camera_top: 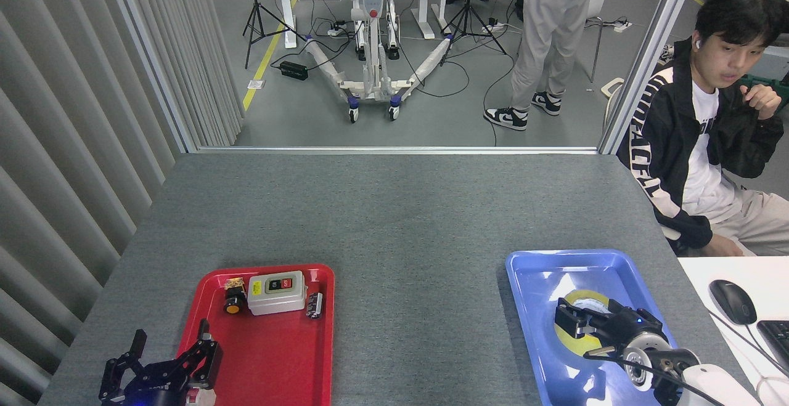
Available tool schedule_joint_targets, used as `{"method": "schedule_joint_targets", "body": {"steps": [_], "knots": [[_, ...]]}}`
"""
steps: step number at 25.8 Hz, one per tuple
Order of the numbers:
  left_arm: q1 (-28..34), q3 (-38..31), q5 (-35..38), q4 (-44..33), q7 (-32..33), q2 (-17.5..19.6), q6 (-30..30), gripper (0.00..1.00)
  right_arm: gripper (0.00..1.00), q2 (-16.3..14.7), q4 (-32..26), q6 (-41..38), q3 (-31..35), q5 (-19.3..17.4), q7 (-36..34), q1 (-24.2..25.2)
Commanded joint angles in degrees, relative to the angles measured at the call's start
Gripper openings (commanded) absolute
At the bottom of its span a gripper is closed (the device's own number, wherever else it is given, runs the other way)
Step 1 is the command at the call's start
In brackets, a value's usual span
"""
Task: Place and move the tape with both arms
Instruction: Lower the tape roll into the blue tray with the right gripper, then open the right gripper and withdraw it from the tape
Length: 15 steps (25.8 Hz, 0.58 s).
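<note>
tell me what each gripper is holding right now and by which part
The left gripper is open and holds nothing. The right gripper sits over the tape in the blue tray; whether it grips it cannot be told.

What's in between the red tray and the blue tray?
Nothing: in the head view, only bare grey table lies between the red tray and the blue tray.
</note>
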<state>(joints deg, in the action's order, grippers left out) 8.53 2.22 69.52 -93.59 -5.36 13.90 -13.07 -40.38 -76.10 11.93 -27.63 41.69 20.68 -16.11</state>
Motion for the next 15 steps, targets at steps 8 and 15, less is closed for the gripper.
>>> {"method": "schedule_joint_targets", "body": {"steps": [8,15], "knots": [[-0.1,0.1,0.2,-2.8,-0.9,3.1,13.7,0.99,0.98,2.1,-2.3,-16.6,21.8,14.3,-27.8,14.0],[0.0,0.0,0.2,-2.7,-1.1,1.5,14.2,0.99,0.99,10.1,-10.8,-16.5,29.0,22.5,-28.1,23.4]]}}
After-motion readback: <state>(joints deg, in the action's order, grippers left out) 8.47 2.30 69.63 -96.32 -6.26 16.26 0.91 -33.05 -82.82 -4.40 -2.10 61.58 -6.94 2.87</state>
